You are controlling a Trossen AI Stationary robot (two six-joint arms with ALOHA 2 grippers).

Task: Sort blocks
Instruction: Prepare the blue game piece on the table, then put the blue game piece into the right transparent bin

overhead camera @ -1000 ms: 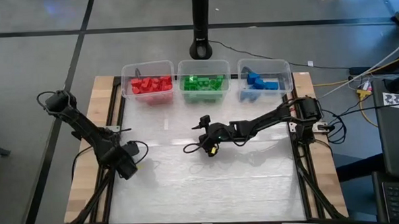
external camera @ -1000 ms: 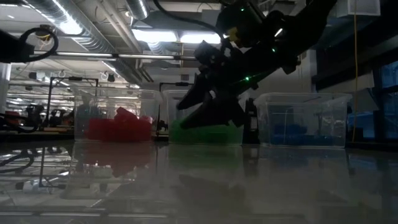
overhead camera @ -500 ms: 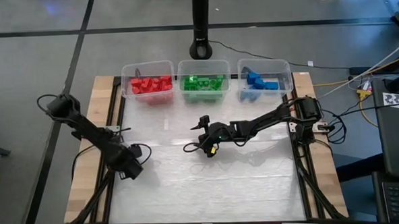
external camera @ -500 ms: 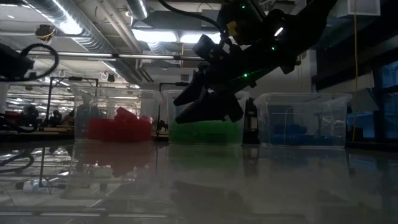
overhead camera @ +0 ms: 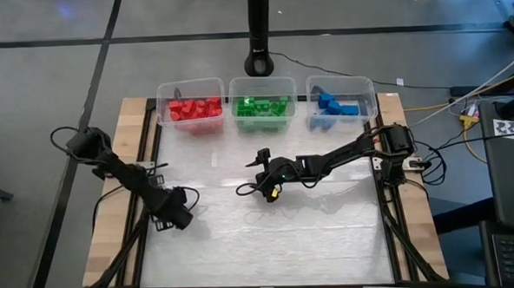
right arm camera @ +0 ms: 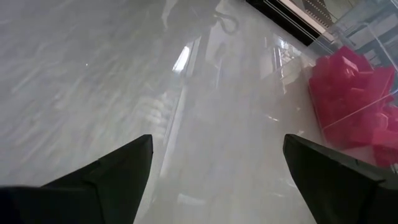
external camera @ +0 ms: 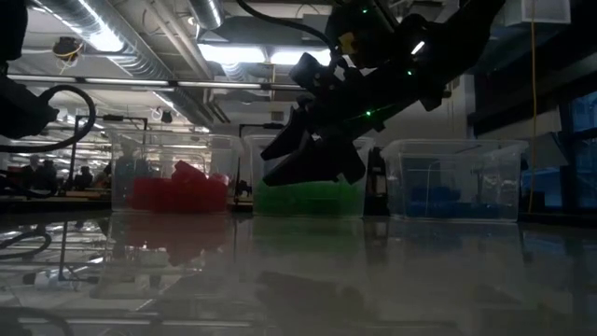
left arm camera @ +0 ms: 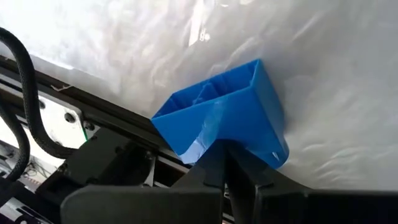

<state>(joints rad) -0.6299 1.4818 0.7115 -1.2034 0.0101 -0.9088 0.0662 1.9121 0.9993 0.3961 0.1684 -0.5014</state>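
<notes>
Over the last second the left gripper (overhead camera: 180,218), clamped on a blue block (left arm camera: 224,118), had dipped a little and turned in place over the lower left of the table (overhead camera: 331,236). The right gripper (overhead camera: 250,189) hung spread and empty at centre. That block probably remained bound for the blue bin (overhead camera: 369,94).

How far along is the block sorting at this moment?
Nearly done: red blocks, green blocks and blue blocks lie in separate bins. In hand: the left gripper pinches a blue block. Left: binning it. The right gripper hangs open mid-table.
</notes>
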